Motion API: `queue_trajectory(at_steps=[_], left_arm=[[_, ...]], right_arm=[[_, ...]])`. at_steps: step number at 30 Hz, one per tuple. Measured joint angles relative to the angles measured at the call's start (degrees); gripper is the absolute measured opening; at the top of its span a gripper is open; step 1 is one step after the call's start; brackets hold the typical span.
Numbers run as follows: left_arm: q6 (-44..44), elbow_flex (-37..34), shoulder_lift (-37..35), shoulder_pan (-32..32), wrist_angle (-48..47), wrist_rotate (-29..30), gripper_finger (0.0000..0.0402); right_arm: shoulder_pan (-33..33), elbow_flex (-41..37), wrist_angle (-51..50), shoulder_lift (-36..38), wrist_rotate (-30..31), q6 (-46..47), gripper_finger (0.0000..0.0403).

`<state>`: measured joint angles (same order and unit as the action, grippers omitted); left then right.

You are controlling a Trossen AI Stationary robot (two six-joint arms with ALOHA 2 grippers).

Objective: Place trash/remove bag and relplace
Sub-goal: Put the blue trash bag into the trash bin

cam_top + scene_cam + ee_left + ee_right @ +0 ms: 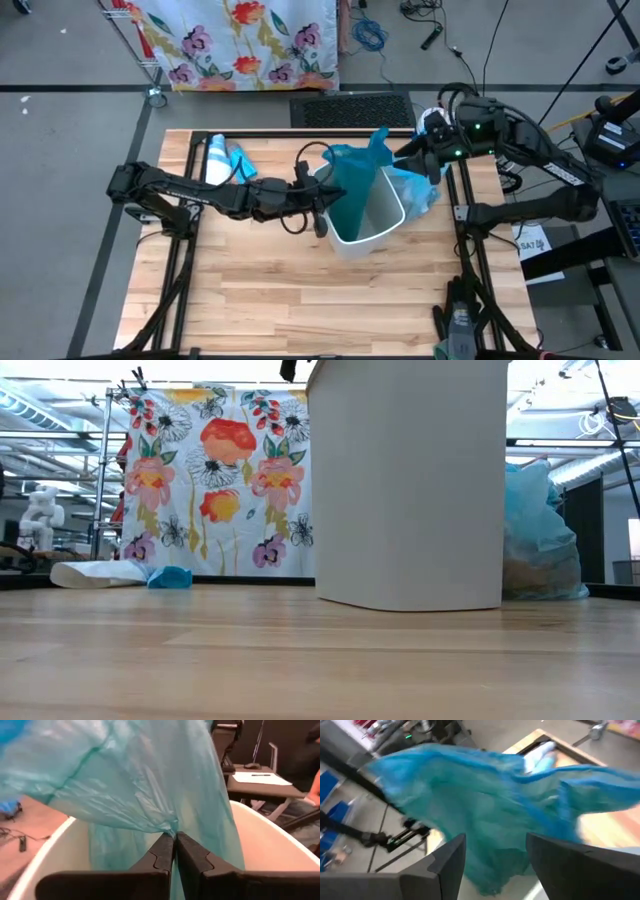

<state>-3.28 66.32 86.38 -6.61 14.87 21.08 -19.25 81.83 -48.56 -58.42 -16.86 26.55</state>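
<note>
A white bin (368,222) stands upright mid-table. A darker teal-green bag (356,178) drapes over its far-left rim and hangs inside, with a bunched peak (378,140) rising above. The pale sky-blue bag (540,535) sits on the table at the bin's right side; brownish trash (528,575) shows through its lower part. My left gripper (322,205) reaches from the left to the bin's rim and is shut on the teal-green film. My right gripper (416,152) hovers open at the far right of the bin, facing the teal-green bag (485,805). My left gripper (174,842) pinches a gathered fold of the teal-green bag (170,827) between its two fingertips, coming roughly level from the table's left over the bin's opening. Film spreads upward from the pinch and more hangs down into the bin (280,835). My right gripper (495,855) is open; whether it touches the film, I cannot tell.
A white roll with a blue item (222,160) lies near the table's far left edge, also seen in the low view as a white roll (100,573). Bare wood (330,300) stretches across the near half. A floral cloth (240,40) hangs beyond the far edge.
</note>
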Motion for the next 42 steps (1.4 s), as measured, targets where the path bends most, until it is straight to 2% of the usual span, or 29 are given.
queue_trajectory(at_steps=[7,11,20,24,27,33,35,38,42], left_arm=[[3.76,0.02,-1.15,0.39,-2.40,0.00,0.0024],[3.78,0.00,-1.61,1.02,-2.77,-0.02,0.0024],[3.62,0.02,-1.71,0.96,-2.40,-0.26,0.0024],[-1.78,0.00,-1.71,0.92,-2.35,-0.28,0.0025],[-4.98,0.02,-1.71,1.24,-3.01,-2.53,0.0035],[-5.45,0.02,-1.71,1.40,-3.32,-5.90,0.0093],[-6.29,0.02,-1.71,1.29,-3.54,-5.94,0.0113],[-12.31,0.56,-2.39,1.23,-4.92,-6.13,0.0130],[-12.50,1.56,-6.43,1.23,-5.30,-7.32,0.0132]], right_arm=[[9.32,2.05,0.86,-5.52,1.00,-0.63,0.0189],[13.76,2.05,2.59,-8.26,6.90,-0.75,0.0189],[15.78,2.08,9.48,-12.50,15.14,-1.73,0.0183],[15.70,2.07,9.92,-13.32,16.90,-1.97,0.0141],[15.76,2.07,9.95,-13.39,16.54,-1.99,0.0099],[15.73,2.07,9.88,-13.45,16.58,-3.54,0.0016],[15.74,2.07,9.38,-13.45,16.56,-3.89,0.0005],[16.34,2.07,8.90,-13.22,16.57,-4.31,0.0007],[19.08,2.81,9.43,-12.82,17.36,-12.44,0.0001]])
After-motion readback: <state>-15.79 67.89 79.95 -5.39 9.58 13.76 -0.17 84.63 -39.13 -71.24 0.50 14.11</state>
